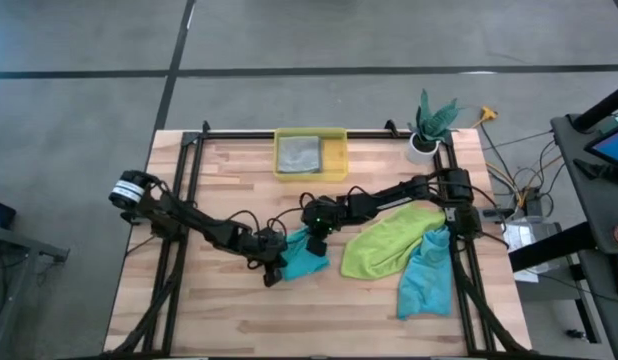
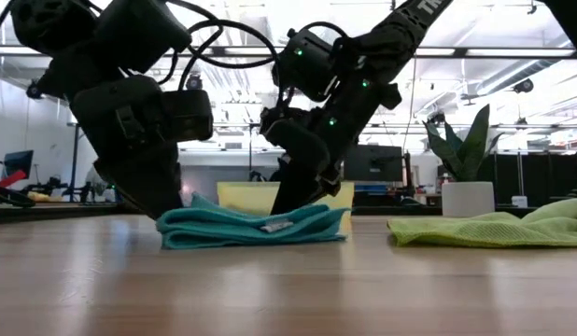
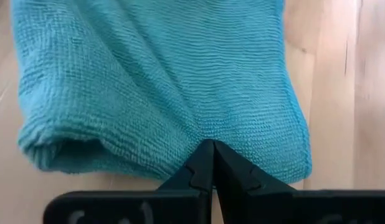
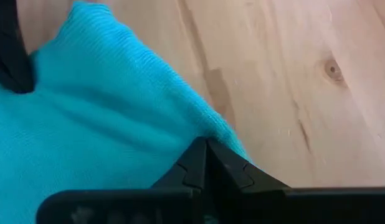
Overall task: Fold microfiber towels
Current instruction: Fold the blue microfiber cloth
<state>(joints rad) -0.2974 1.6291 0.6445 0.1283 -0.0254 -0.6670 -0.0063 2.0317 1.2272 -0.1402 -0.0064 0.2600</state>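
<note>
**Both pincers pinched on the folded teal towel at mid-tabletop**

The left pincer (image 1: 274, 262) is closed, its fingertips (image 3: 208, 163) meeting in a point that bites the hem of the folded teal towel (image 1: 307, 255). The right pincer (image 1: 317, 235) is closed in the same way on the opposite edge of that cloth, its fingertips (image 4: 205, 163) nipping the fabric where it meets bare wood. In the low view the two pincers stand on either side of the towel (image 2: 251, 227), which lies as a flat, layered bundle on the tabletop (image 1: 229, 320).

Outward from there, the lime green towel (image 1: 389, 243) lies crumpled just beside the right arm, toward the right rail. Touching its far end, a second teal towel (image 1: 427, 280) trails toward the near edge. At the far edge sits the yellow bin (image 1: 310, 153) with a light grey towel (image 1: 298, 153) inside it. A potted plant (image 1: 430, 128) stands at the far right corner.

Both arms reach in over the tabletop from the left and right to the held towel. The right arm passes just beside the green towel. Open wood shows along the near edge and across the near left corner. A dark frame (image 1: 179, 200) borders the left, right and far sides.
</note>
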